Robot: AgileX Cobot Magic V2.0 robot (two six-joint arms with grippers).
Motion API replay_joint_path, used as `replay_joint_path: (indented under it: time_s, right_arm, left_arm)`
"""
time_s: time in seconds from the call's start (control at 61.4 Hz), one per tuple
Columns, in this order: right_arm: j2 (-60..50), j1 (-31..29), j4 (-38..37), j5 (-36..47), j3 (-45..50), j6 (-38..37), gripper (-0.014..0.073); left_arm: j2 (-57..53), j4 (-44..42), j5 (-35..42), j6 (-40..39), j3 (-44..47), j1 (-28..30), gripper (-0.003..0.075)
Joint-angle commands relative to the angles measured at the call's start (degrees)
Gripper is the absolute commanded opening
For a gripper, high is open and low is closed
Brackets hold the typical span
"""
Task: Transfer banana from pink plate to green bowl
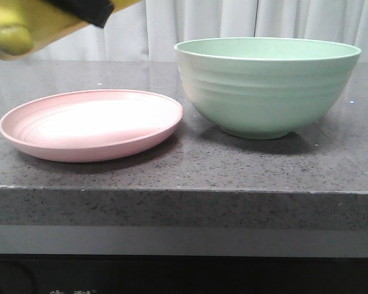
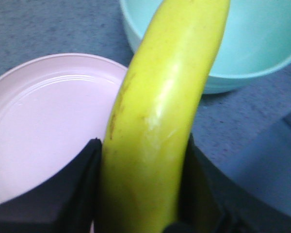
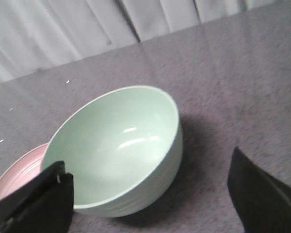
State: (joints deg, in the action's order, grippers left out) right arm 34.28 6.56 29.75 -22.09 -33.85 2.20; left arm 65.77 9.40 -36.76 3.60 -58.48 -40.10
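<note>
My left gripper (image 2: 143, 167) is shut on the yellow banana (image 2: 160, 116), its black fingers pressed on both sides. In the front view the banana (image 1: 24, 27) hangs high at the top left, above the pink plate (image 1: 92, 122), with a black finger (image 1: 89, 9) across it. The plate (image 2: 43, 126) has nothing on it. The green bowl (image 1: 267, 86) stands to the right of the plate and has nothing in it; it also shows in the left wrist view (image 2: 252, 43) and right wrist view (image 3: 119, 150). My right gripper (image 3: 150, 194) is open, hovering above the bowl's near side.
Plate and bowl sit on a dark speckled stone counter (image 1: 202, 165) whose front edge runs across the front view. Pale curtains (image 1: 233, 18) hang behind. The plate's rim (image 3: 14, 170) shows left of the bowl in the right wrist view.
</note>
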Motion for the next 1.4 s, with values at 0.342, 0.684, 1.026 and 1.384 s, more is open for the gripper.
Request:
replay_joint_path:
  time_s: [0.342,0.684,1.026,1.384]
  right_arm:
    - [16.18,21.15,23.40,6.50,-8.76,10.10,0.0652]
    - [24.28,26.10,30.30,3.00,-15.76,10.76,0.0652]
    - [29.19,26.10,47.61,-3.67,-16.92,22.52,0.0533]
    - [31.62,26.10,55.57,-6.67,-16.92,28.69,0.0096]
  left_arm:
    - [-2.77,0.88,3.38,0.02,-1.03,-10.62,0.0000]
    - [-2.77,0.88,3.38,0.02,-1.03,-10.62,0.0000]
    - [-2.77,0.88,3.38,0.02,-1.03,-10.62,0.0000]
    - [-2.77,0.88,3.38,0.02,-1.03,-10.62,0.0010]
